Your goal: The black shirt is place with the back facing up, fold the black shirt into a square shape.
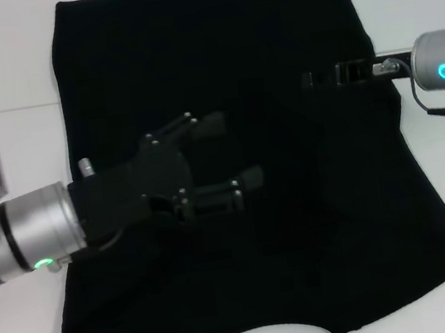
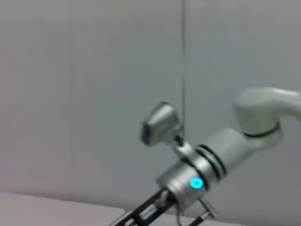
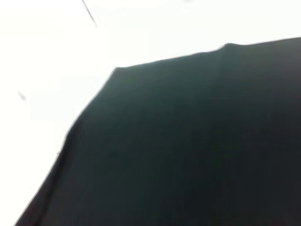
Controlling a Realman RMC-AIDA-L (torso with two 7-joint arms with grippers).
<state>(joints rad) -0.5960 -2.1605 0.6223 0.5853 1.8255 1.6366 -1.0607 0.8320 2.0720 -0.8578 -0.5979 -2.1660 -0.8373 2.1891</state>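
Both grippers hover over the black shirt (image 1: 234,131), partly folded on the white table (image 1: 37,328).

On the left, the left gripper (image 1: 234,160) hangs above the shirt's middle, its fingers spread and holding nothing. The shirt lies flat before the robot, neckline curve nearest, side edges apparently tucked in. On the right, the right gripper (image 1: 322,78) reaches in over the shirt's right side; whether it is spread or closed cannot be told. A good fold likely needs both grippers pinching matching edge points, lifting evenly, and laying cloth over without dragging or creasing it.
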